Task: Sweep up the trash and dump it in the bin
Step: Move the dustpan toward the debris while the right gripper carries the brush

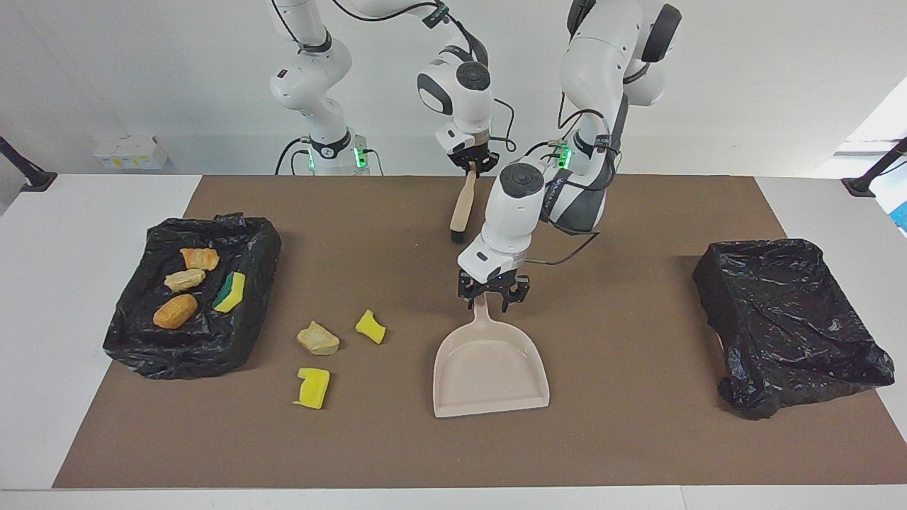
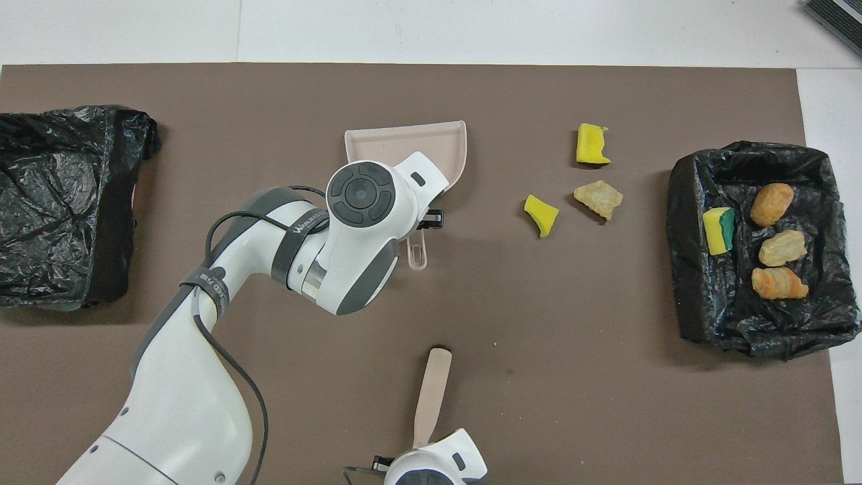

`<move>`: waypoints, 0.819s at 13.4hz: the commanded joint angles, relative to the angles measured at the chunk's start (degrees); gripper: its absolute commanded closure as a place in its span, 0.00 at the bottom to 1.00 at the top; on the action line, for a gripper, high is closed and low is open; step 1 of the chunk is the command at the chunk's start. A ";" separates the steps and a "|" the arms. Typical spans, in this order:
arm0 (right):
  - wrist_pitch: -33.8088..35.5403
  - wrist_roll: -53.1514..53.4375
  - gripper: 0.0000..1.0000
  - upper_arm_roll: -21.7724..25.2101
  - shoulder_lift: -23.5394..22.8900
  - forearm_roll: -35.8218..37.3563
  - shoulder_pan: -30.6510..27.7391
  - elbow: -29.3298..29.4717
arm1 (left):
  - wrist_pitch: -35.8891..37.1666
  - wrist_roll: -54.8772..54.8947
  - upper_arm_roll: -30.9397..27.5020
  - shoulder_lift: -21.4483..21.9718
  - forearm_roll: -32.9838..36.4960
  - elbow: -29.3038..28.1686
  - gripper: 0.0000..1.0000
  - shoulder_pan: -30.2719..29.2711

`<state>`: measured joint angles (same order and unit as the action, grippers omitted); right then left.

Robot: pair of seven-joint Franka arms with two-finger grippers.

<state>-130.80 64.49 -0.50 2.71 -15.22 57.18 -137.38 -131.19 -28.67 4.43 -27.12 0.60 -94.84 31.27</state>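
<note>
Facing view shows the left gripper (image 1: 492, 292) down on the dustpan (image 1: 489, 368) handle, jaws set around it; the overhead view hides that grip under the wrist, leaving only the pan's rim and handle tip showing. Right gripper (image 1: 473, 164) jaws are pinched on the brush (image 1: 462, 205) handle, the brush hanging bristles-down near the robots' edge of the counter (image 1: 638, 425). Left arm reaches out low, forearm bent over the mat. Trash: three scraps (image 1: 317, 338) lie loose on the mat beside the dustpan, toward the right arm's end; four more (image 1: 186, 279) sit in the black-lined bin (image 1: 142, 340) there. A second black-lined bin (image 1: 786, 326) sits at the left arm's end.
</note>
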 commanded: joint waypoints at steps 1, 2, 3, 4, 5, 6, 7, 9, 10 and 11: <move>0.19 -1.03 1.00 0.15 1.50 -0.34 -3.90 1.59 | 0.15 -0.95 -0.74 0.66 0.98 -0.61 0.84 0.90; 0.89 -2.26 1.00 0.15 1.95 -0.16 -5.66 2.72 | 0.23 -0.69 -0.74 0.84 0.98 -0.43 1.00 0.72; 2.81 -3.40 1.00 0.15 1.69 0.62 -7.33 4.48 | 0.23 -0.60 -0.74 1.10 0.98 -0.34 1.00 0.63; 5.00 -5.59 1.00 0.06 1.34 1.85 -9.61 6.23 | 0.58 -0.51 -0.74 1.62 0.98 -0.52 1.00 0.72; 6.59 -7.96 1.00 0.06 1.25 2.47 -11.54 7.47 | 2.07 -0.25 -0.74 2.41 0.98 -0.35 1.00 0.55; 8.35 -10.59 1.00 0.06 1.25 2.82 -13.74 8.61 | 3.73 0.02 -0.83 3.64 0.98 -0.26 1.00 0.28; 11.06 -13.66 1.00 0.15 1.25 3.26 -15.76 10.02 | 6.71 2.20 -0.74 5.91 1.07 -0.52 1.00 -0.07; 16.77 -19.03 1.00 0.06 1.16 6.06 -21.20 13.00 | 14.43 11.05 -1.09 8.21 0.98 -0.52 1.00 -0.16; 19.24 -22.27 1.00 -0.03 0.81 8.34 -24.10 14.58 | 16.39 13.70 -1.26 8.74 0.98 -0.52 1.00 -0.24; 21.26 -25.61 1.00 0.06 -0.23 10.19 -26.57 16.25 | 17.71 16.08 -1.44 9.27 0.98 -0.52 1.00 -0.33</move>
<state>-113.40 44.32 0.11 3.80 -7.96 35.03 -124.50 -116.26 -17.15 3.44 -19.96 0.81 -94.19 31.06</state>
